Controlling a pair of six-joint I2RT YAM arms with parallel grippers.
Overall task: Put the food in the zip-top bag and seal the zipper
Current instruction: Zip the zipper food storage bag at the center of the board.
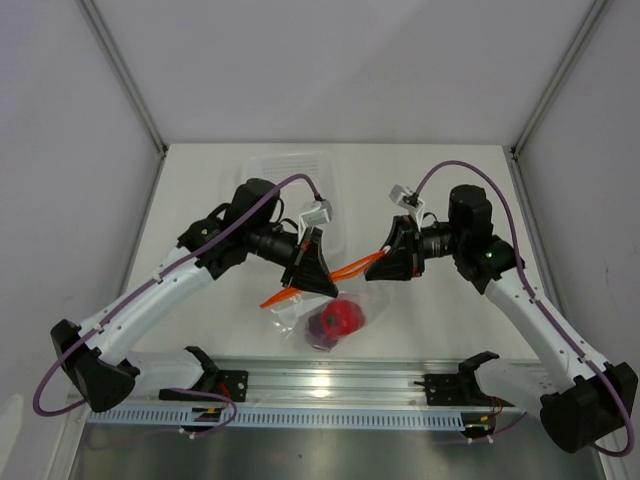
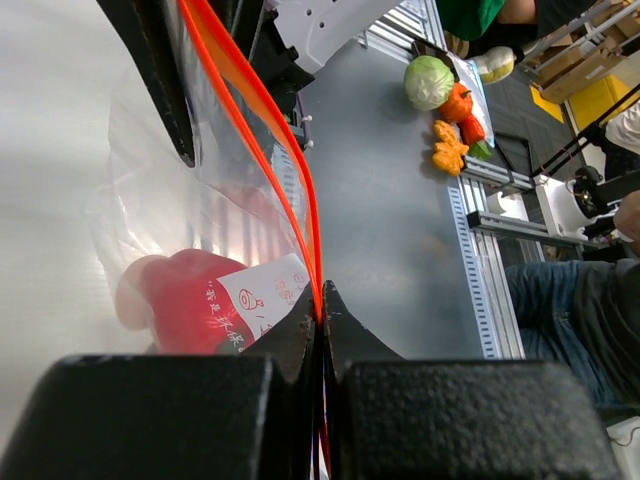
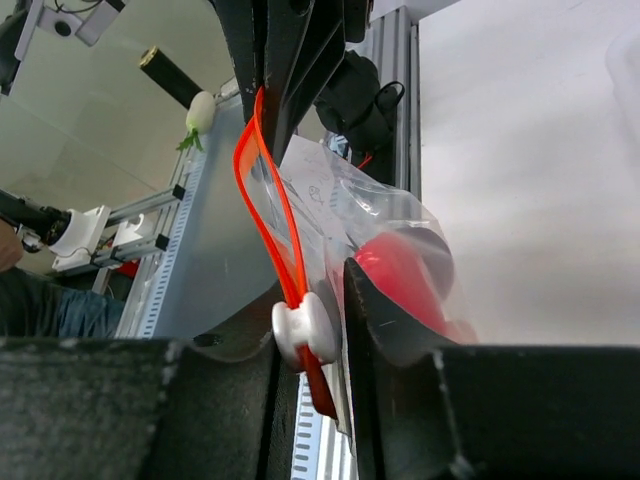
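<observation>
Above the white bench point(image 1: 440, 330), mid-frame, the clear crinkly zip-top bag point(image 1: 290, 318) holding a glossy red pepper-like lump point(image 1: 345, 317) is held by its orange-red zipper strip point(image 1: 355, 266), stretched left-right between left-arm jaws pinched on it and right-arm jaws closed around its white slider point(image 3: 305, 333) at the right end.

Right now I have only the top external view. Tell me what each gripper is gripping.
Observer: On its wrist camera, the left gripper is shut on the zipper strip itself.
Operator: Now the right one.
Observer: The right gripper pinches a white slider riding on the zipper.
Operator: Report the seal.
Observer: Between the grippers the zipper's two sides bow apart, so it is unsealed there.
</observation>
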